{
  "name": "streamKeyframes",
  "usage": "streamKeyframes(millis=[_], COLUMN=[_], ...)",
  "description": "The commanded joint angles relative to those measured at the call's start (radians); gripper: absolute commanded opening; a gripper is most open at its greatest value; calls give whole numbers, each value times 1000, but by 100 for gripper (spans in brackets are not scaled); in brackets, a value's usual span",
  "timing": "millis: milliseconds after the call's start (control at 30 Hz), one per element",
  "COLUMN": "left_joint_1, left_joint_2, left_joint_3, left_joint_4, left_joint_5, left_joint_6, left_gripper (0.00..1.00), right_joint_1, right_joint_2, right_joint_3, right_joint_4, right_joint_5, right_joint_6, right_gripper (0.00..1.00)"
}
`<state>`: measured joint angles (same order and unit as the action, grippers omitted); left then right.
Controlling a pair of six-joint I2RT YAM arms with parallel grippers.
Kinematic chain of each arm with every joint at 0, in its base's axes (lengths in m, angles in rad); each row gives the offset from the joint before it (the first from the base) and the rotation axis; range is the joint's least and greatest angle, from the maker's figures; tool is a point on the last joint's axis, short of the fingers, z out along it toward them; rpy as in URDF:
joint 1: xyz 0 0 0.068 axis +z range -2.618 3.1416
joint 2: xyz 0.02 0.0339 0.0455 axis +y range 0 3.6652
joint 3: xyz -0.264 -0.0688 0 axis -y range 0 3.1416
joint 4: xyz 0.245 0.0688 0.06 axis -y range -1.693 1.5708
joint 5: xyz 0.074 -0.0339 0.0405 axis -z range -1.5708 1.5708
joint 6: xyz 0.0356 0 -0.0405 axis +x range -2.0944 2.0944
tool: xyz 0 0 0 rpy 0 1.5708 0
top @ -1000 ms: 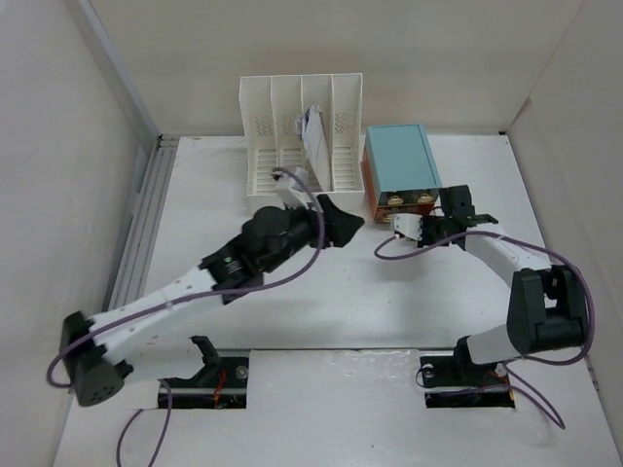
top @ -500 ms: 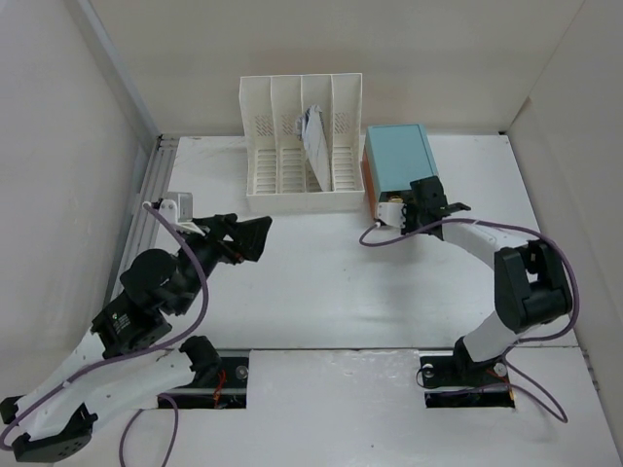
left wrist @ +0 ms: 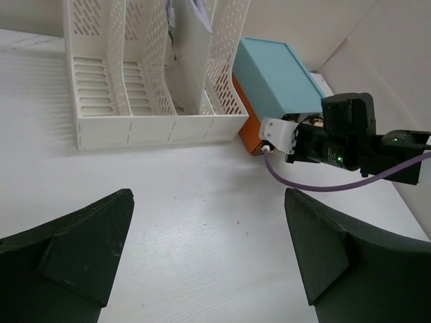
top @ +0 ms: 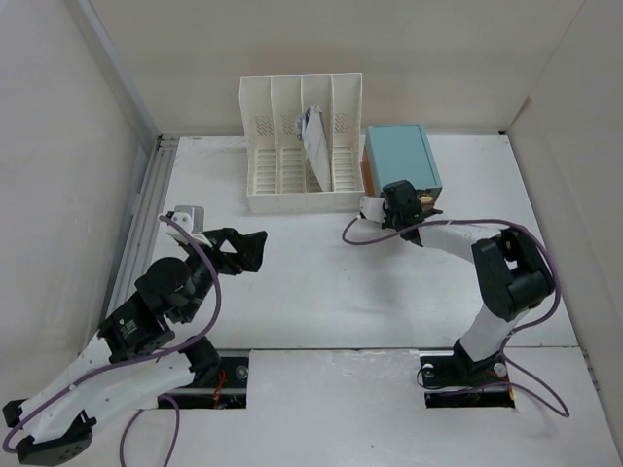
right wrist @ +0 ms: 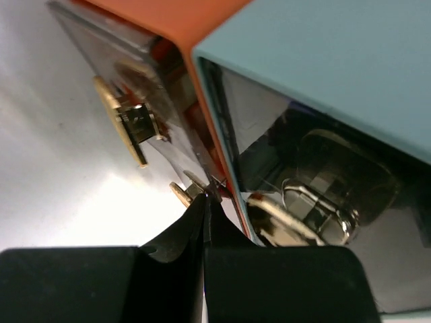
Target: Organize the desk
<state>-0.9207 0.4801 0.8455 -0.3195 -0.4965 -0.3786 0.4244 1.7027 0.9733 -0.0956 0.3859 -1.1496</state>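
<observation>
The white desk (top: 321,282) carries a white slotted file rack (top: 302,146) and a teal drawer box (top: 401,158) at the back. My left gripper (top: 245,249) hovers over the desk's left middle, open, with nothing between its fingers. In the left wrist view the left gripper (left wrist: 209,202) faces bare desk (left wrist: 202,168), with the rack (left wrist: 148,87) and box (left wrist: 279,74) beyond. My right gripper (top: 400,196) is at the box's front. The right wrist view shows the right gripper (right wrist: 205,200) shut, its tips against a drawer front beside a small brass knob (right wrist: 180,194).
A sheaf of paper (top: 313,136) stands in one rack slot. A grey metal rail (top: 148,219) runs along the desk's left edge, and white panel walls close the sides and back. A purple cable (top: 362,236) loops from the right wrist.
My left arm has pulled back from the rack to the near left, and its jaws have opened wider. My right gripper has slid left and in against the box's front, still shut.
</observation>
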Motion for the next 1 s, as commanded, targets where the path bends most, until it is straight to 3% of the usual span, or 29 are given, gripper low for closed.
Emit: streamKeyframes(millis=[0, 233, 433, 700, 967], left_joint_1=[3, 3, 3, 3, 3], left_joint_2=[-15, -43, -52, -43, -63], left_joint_3=[-2, -11, -39, -39, -59], left_joint_4=[14, 5, 16, 26, 17], left_joint_5=[-19, -19, -8, 10, 10], left_joint_6=[18, 9, 9, -9, -9], left_gripper=[93, 93, 93, 94, 94], right_joint_1=[1, 24, 24, 46, 94], right_joint_2=[17, -30, -172, 32, 124], right_joint_3=[53, 30, 106, 277, 288], right_joint_4=[97, 64, -243, -469, -498], right_joint_5=[83, 124, -188, -335, -335], right_joint_6=[68, 102, 114, 111, 82], right_gripper=[0, 0, 0, 0, 0])
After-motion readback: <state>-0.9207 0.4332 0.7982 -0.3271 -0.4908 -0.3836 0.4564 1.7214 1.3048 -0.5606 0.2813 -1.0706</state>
